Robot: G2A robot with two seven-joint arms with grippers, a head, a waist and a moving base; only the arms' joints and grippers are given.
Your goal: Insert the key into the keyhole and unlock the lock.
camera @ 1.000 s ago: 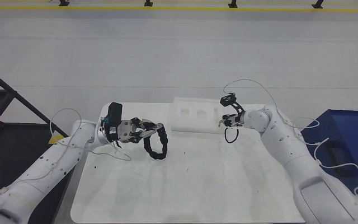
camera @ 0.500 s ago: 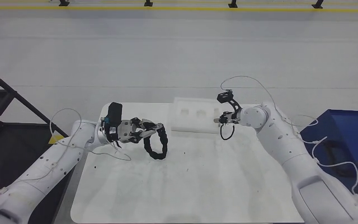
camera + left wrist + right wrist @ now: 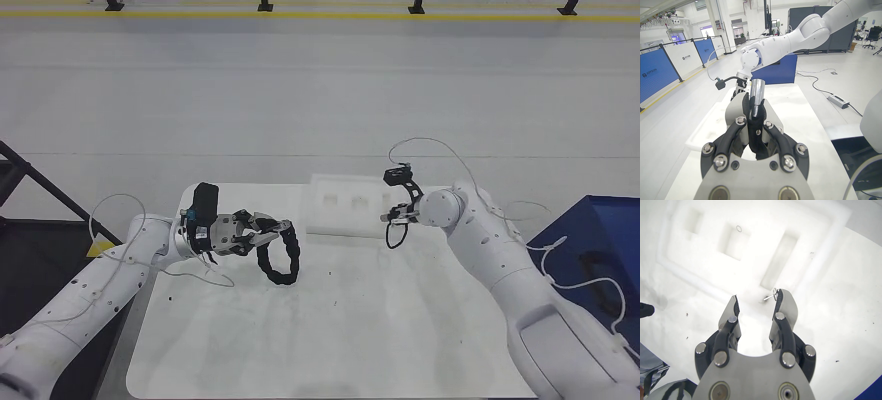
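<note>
My left gripper point(image 3: 753, 111) is pinched tight on the lock point(image 3: 282, 262), a black-sleeved cable loop with a shiny metal barrel point(image 3: 757, 91), held above the left part of the white table point(image 3: 350, 330). The barrel's end points toward my other arm. My right gripper point(image 3: 756, 300) hangs with its fingers part open over the near border of the foam tray point(image 3: 810, 262) at the table's far side. The key point(image 3: 770, 297) stands upright in that border by the end of a long slot point(image 3: 780, 260), just beside one fingertip; I cannot tell whether they touch.
</note>
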